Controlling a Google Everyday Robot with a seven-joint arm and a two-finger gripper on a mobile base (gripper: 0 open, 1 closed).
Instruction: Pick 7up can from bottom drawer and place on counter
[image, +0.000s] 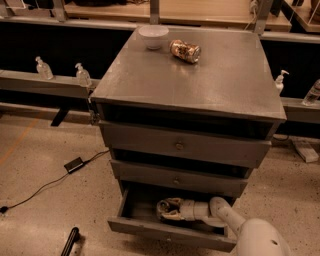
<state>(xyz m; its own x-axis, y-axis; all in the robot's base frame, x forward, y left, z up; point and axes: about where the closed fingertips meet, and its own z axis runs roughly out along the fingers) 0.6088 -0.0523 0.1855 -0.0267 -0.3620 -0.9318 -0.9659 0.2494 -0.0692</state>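
Note:
The bottom drawer (165, 232) is pulled open, lowest of three grey drawers. Inside it, the small silvery 7up can (161, 208) shows at the left end of my gripper (170, 209). The gripper reaches in from the right on a white arm and sits right at the can, which it partly hides. The counter (200, 75) is the broad grey top of the cabinet, high above the gripper.
On the counter's far side a white bowl (153, 36) stands next to a brown-and-orange patterned can (184, 51) lying on its side. The two upper drawers (180, 146) overhang the open one. A cable and power brick (74, 164) lie on the floor to the left.

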